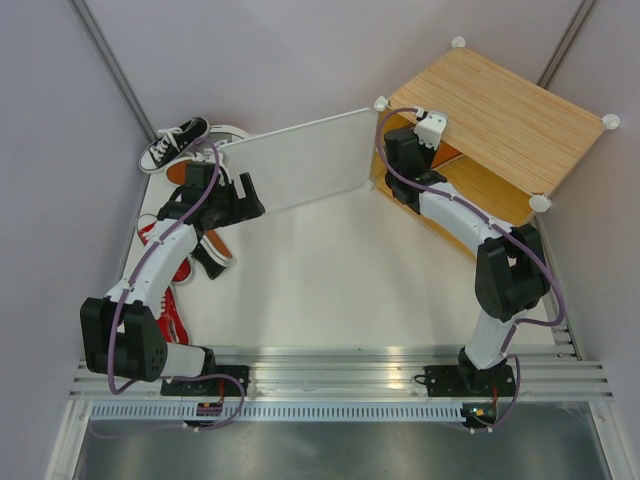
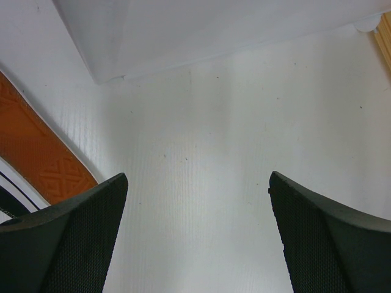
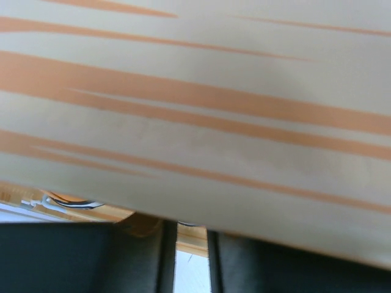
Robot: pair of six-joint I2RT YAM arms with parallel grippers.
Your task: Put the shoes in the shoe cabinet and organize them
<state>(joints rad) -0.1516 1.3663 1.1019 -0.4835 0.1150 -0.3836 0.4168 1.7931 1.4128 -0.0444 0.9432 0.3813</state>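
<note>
The shoe cabinet (image 1: 500, 110) stands at the back right with its frosted door (image 1: 295, 160) swung open to the left. My right gripper (image 1: 400, 148) reaches into the cabinet's upper opening, next to an orange shape (image 1: 447, 155) inside. In the right wrist view its fingers (image 3: 140, 256) stand a narrow gap apart under a wood-grain board (image 3: 195, 122), with nothing between them. A black sneaker (image 1: 172, 143), red sneakers (image 1: 165, 238) and another black one (image 1: 210, 255) lie at the left. My left gripper (image 1: 250, 195) hovers wide open by the door's free edge; an orange outsole (image 2: 36, 152) lies to its left.
The door (image 2: 214, 30) fills the top of the left wrist view, close ahead of the left gripper (image 2: 198, 183). Grey walls close in on both sides. The arm bases sit on a metal rail (image 1: 330, 375) at the near edge.
</note>
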